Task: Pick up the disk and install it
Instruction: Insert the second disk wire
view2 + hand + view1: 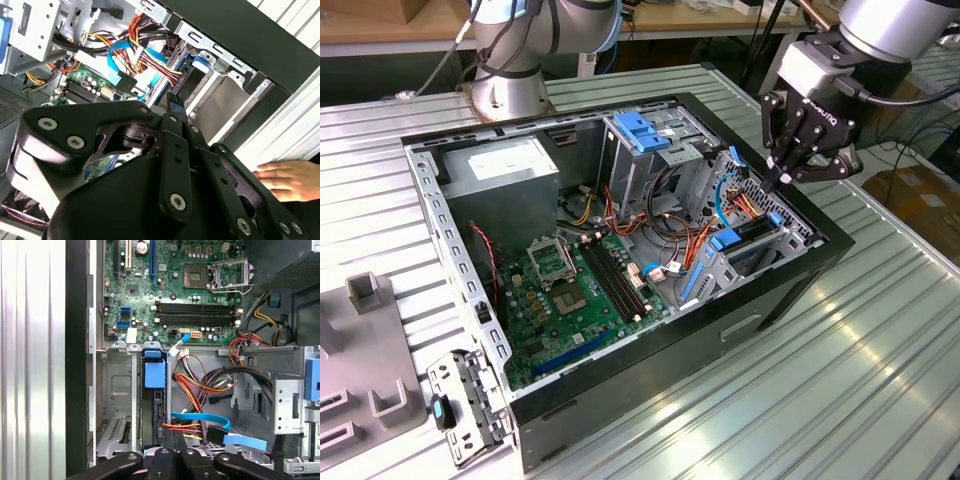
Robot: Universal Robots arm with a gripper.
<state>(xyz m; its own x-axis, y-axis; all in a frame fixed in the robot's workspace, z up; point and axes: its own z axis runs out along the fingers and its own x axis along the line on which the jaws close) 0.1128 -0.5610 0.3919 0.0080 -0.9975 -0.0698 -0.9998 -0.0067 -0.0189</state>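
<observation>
The disk (752, 232) is a dark drive with blue end tabs. It stands on edge in the grey drive bay (720, 275) at the side of the open computer case toward the exterior view's right. In the first wrist view the disk (152, 405) runs down a bay slot, its blue tab at the motherboard end. My gripper (783, 181) hangs just above the disk's far end with its fingers shut and nothing between them. The closed fingertips (175, 102) point down at the bay, and they also show as a pair of black fingers (175, 442) over the slot.
The tall cage's light-blue latch plate (642, 130) rises mid-case, with the motherboard (570, 285) and the power supply (505, 170) to its left in the exterior view. Coloured cables (200, 385) crowd beside the bay. A person's hand (285, 180) rests on the ribbed table outside the case. A grey fixture (360, 350) sits at the exterior view's left.
</observation>
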